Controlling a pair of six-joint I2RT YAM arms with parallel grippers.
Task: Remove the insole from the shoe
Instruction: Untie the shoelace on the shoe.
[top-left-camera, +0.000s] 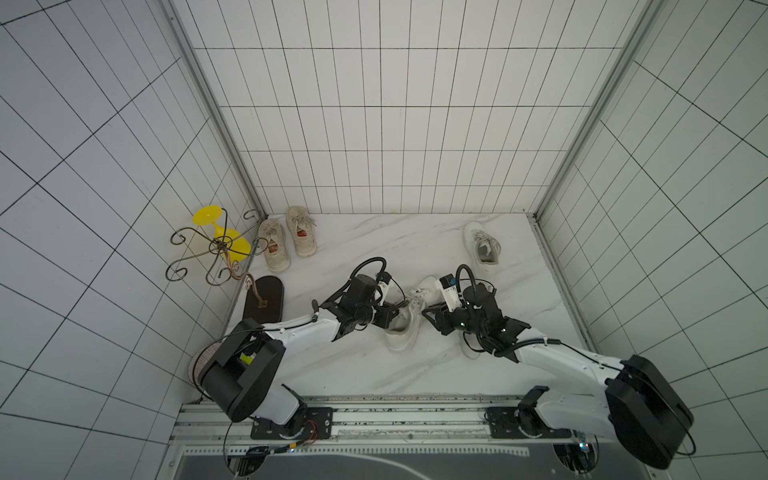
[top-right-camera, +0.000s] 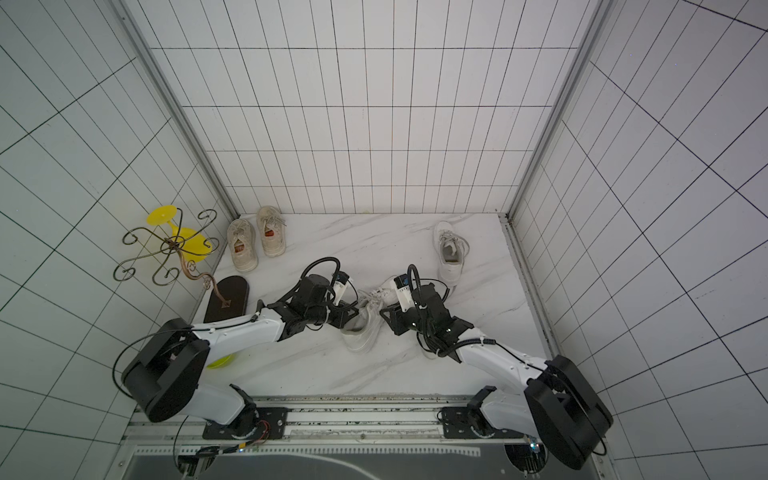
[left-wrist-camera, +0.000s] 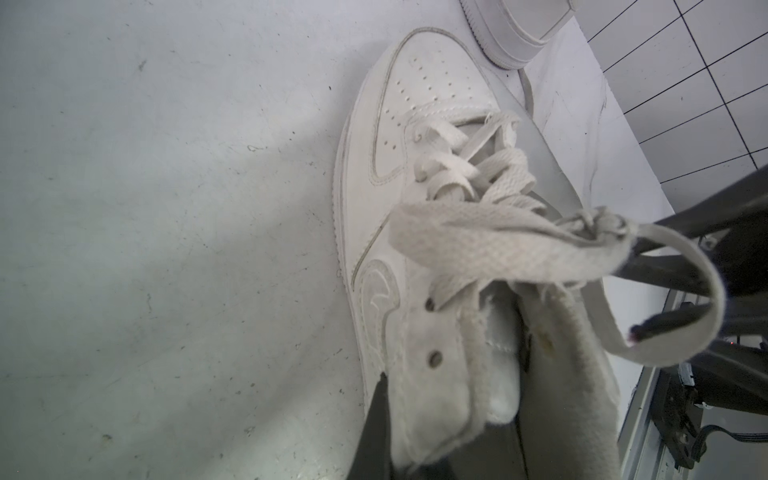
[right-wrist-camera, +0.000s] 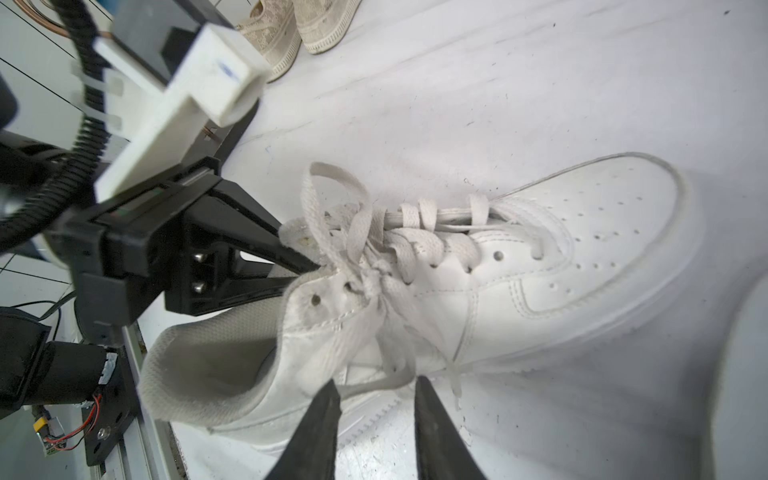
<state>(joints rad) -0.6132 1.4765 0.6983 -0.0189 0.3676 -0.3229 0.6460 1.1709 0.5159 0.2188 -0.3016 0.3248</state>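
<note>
Left tool (right-wrist-camera: 301, 274) clamps the shoe (right-wrist-camera: 519, 282) at its collar edge; right tool (right-wrist-camera: 376, 384) part-open, holding nothing.

On the white marbled bench (top-left-camera: 374, 365), two beige lace-up sneakers (top-left-camera: 273, 245) sit side by side in the far left corner, toes toward the back wall. A lone white sneaker (top-left-camera: 483, 247) lies near the far right edge. The dark brown base of a curly wire stand rests along the left edge. A yellow plastic goblet (top-left-camera: 239, 246) shows through the stand's arms. White tiled walls (top-left-camera: 395, 124) enclose three sides.
</note>
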